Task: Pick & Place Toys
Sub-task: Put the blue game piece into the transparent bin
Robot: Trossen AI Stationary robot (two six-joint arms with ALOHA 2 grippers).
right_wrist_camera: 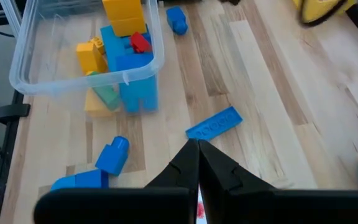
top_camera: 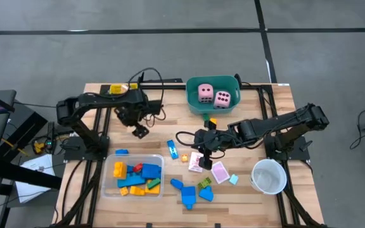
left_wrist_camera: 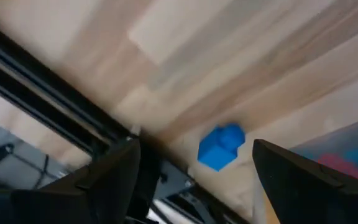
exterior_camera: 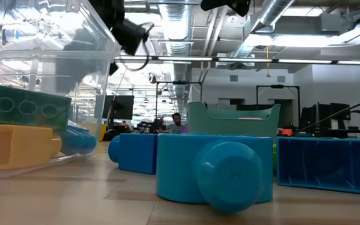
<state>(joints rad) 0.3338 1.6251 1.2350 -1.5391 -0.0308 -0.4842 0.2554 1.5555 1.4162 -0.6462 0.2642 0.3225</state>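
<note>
While the left gripper (top_camera: pixel 139 131) is held wide open above a small blue block with nothing between its fingers, the right gripper (top_camera: pixel 199 140) is kept fully closed near the middle, empty, just above a pink-white card (top_camera: pixel 196 162). Two pink dice (top_camera: pixel 213 95) are counted in the teal tub (top_camera: pixel 195 106), two cards on the wood, and one small blue block (left_wrist_camera: pixel 221 146) beside the clear tray (top_camera: pixel 109 190), where several blocks are gathered.

Bare tabletop (top_camera: pixel 163 126) lies open between the clear tray (top_camera: pixel 108 188) and the teal tub (top_camera: pixel 195 109). In front of the tub, loose blocks (top_camera: pixel 189 193) and pink cards (top_camera: pixel 220 172) crowd the surface, with the white cup (top_camera: pixel 268 176) blocking the right corner.
</note>
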